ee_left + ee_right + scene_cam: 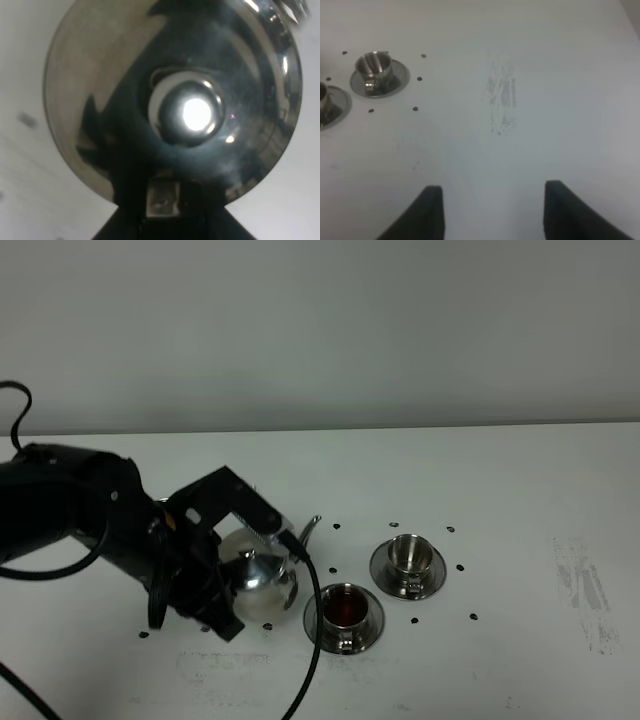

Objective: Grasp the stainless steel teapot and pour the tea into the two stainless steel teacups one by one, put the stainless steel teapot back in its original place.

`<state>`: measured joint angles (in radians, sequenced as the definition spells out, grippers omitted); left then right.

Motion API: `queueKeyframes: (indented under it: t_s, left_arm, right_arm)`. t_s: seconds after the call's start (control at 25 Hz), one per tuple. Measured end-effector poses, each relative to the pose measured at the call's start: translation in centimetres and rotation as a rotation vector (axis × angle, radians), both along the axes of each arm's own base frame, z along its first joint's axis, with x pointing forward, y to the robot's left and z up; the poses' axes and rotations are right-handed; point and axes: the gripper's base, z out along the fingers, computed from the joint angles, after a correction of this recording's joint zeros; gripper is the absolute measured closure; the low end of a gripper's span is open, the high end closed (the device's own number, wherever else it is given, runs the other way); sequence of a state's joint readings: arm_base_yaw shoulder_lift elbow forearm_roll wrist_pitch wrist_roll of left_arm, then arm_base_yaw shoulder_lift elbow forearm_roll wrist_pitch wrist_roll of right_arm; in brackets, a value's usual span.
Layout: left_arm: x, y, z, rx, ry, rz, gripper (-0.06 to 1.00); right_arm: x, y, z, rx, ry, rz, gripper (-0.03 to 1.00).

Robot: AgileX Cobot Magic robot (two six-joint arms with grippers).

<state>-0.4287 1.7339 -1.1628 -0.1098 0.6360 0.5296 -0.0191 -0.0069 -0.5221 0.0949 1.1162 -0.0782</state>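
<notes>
Gleaming like a mirror, the teapot (262, 578) is held upright at the left part of the white tabletop (520, 500), a rounded steel body with a thin curved spout (311, 525) pointing toward the cups. The black left gripper (245, 575) is clenched on the teapot, its ridged fingers pinched close together near the lid. Whether the pot rests on the tabletop or hangs just above it cannot be told. From the left wrist, the domed lid fills the view, its round polished knob (192, 112) glaring with reflected light.

Just right of the teapot sits the near cup (343, 608), small, handled and shiny, on a wide round saucer (312, 625); it holds dark reddish tea (344, 604). The far cup (407, 555), alike in shape and on its own saucer (381, 570), shows only bare steel inside.

Small black dots (473, 617) ring the cups on the matte surface, and a grey scuff (502, 100) marks it further right. The right gripper (490, 210) hovers over bare tabletop, its two dark fingers spread apart and holding nothing.
</notes>
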Motion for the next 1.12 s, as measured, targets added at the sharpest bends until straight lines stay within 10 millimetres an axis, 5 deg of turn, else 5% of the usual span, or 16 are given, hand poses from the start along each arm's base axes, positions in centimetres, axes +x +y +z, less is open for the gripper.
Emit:
queueKeyframes:
  t_s: [0.28, 0.52, 0.76, 1.12]
  left_arm:
    - [6.8, -1.7, 2.7, 0.054, -0.119, -0.044, 0.72]
    - [11.2, -3.6, 1.6, 0.113, -0.12, -0.153, 0.72]
    - [12.6, -5.3, -1.8, 0.222, -0.148, -0.414, 0.72]
    - [12.4, -7.4, -2.2, 0.388, -0.263, -0.714, 0.72]
  right_arm:
    - [0.0, 0.0, 0.0, 0.0, 0.0, 0.0, 0.52]
    - [0.0, 0.0, 0.0, 0.0, 0.0, 0.0, 0.52]
    - [0.0, 0.0, 0.0, 0.0, 0.0, 0.0, 0.52]
    - [0.0, 0.0, 0.0, 0.0, 0.0, 0.0, 0.52]
